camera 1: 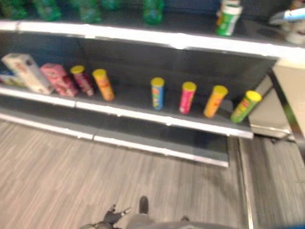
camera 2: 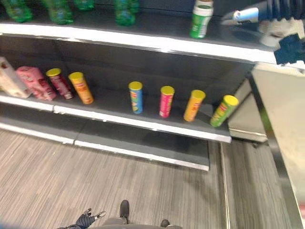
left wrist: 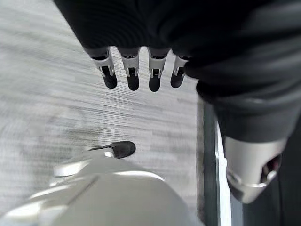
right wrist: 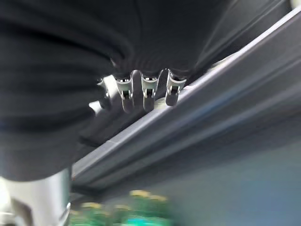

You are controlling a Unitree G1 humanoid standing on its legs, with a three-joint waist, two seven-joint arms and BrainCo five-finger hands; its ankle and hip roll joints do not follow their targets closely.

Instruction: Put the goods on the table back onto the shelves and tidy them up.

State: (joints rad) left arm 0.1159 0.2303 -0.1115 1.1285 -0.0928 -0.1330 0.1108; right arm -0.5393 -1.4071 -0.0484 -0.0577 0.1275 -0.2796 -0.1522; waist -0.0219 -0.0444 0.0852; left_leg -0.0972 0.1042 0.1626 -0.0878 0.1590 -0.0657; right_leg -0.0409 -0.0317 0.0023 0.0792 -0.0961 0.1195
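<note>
At six o'clock, the left hand hangs over the floor, fingers straight and empty. Beyond, the middle shelf carries yellow-lidded tubes: blue tube, pink tube, orange tube, green tube; boxes sit at ten o'clock. Farthest, the right hand, fingers relaxed and empty, nears the top shelf bearing green bottles and a green-white can.

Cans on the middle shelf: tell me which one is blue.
The blue can, fifth along from the left, right of the wide gap; its neighbours are orange and pink.
</note>
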